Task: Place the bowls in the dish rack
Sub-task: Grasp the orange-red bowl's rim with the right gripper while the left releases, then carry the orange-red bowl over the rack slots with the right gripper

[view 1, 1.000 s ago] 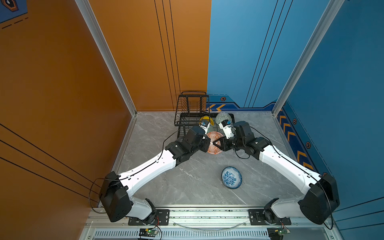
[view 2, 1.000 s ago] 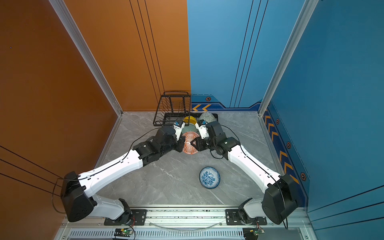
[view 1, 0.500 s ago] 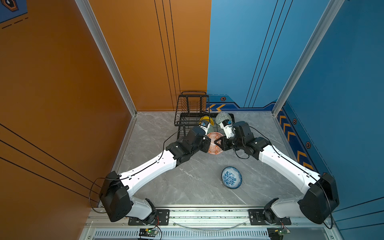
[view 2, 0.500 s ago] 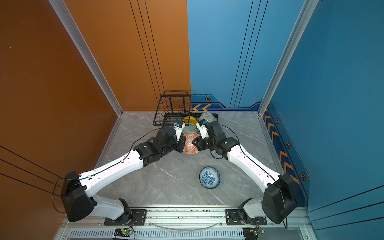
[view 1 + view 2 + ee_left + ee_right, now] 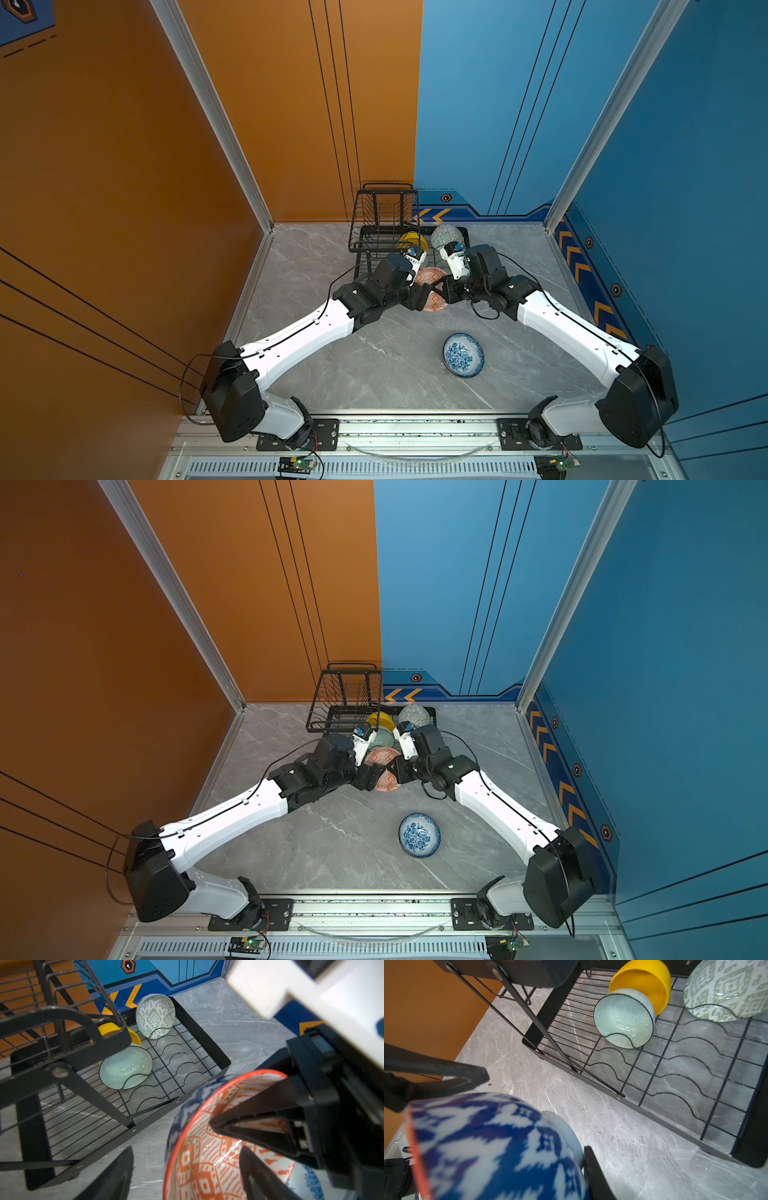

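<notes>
The orange diamond-patterned bowl [image 5: 432, 276] hangs tilted on edge in front of the dish rack [image 5: 374, 245], between both grippers. My right gripper [image 5: 442, 289] is shut on its wall, one finger inside and one finger [image 5: 593, 1172] against the blue-and-white outside [image 5: 488, 1147]. My left gripper [image 5: 186, 1149] stands open, its fingers apart on either side of the bowl's rim [image 5: 187, 1126]. In the rack's lower tray stand the yellow bowl [image 5: 411, 240], the grey-green bowl [image 5: 446, 236] and the mint ringed bowl [image 5: 126, 1068]. The blue-and-white floral bowl [image 5: 462, 354] sits upright on the table.
The rack's raised basket tier [image 5: 384, 208] stands at the back left of the tray. Several curved slots [image 5: 685, 1059] in the tray hold nothing. Orange and blue walls close the table at the back and sides.
My left gripper has opened and let go of the orange bowl. The right gripper has closed on the bowl's wall and holds it alone. Both arms stay close together.
</notes>
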Motion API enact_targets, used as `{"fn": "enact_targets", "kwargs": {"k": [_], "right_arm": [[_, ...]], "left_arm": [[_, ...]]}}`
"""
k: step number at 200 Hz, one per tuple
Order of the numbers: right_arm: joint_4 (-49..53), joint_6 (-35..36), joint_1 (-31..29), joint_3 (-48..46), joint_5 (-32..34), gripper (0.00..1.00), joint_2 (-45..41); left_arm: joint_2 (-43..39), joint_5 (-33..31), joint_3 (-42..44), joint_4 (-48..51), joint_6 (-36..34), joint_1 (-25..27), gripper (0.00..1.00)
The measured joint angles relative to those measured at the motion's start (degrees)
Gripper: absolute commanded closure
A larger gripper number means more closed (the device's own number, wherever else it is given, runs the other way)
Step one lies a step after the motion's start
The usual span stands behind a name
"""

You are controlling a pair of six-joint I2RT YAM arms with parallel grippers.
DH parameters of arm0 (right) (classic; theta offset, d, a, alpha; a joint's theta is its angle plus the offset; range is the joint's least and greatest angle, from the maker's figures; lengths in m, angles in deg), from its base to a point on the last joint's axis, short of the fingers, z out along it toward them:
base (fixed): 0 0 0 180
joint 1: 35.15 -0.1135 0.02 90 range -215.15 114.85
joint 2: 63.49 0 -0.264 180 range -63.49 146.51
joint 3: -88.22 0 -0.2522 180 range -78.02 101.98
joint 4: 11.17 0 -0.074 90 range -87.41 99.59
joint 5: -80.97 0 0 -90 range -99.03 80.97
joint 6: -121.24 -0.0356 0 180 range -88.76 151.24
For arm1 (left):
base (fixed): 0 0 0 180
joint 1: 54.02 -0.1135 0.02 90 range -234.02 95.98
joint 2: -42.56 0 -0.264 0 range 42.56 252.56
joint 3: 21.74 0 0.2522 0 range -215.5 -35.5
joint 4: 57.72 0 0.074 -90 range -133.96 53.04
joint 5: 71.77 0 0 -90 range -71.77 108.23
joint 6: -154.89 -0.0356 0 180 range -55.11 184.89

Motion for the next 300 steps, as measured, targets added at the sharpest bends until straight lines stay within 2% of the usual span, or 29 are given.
{"fn": "enact_targets", "kwargs": {"k": [5,97,172,229,270,300], "right_arm": [[-0.02,0.22,0.13,-0.07,0.28,1.0,0.0],[2.05,4.44,3.15,-0.7,4.44,1.0,-0.11],[0.72,10.38,7.52,-0.7,8.83,1.0,0.02],[-9.27,18.4,8.83,-1.6,16.83,1.0,3.04],[-22.49,28.13,8.83,-6.4,22.1,1.0,5.29],[-32.11,35.91,8.87,-7.34,24.33,1.0,10.25]], "left_arm": [[-0.07,0.04,0.0,0.33,-0.31,-0.09,0.0],[-3.82,0.11,0.15,4.59,-0.61,-1.55,0.02],[-6.73,0.31,4.09,6.4,0.02,-3.72,0.02],[-8.59,0.79,4.87,7.34,0.44,-5.09,0.02],[-8.76,1.01,5.03,7.39,0.46,-5.51,0.02],[-8.76,1.25,5.03,7.43,0.46,-5.6,0.02]]}}
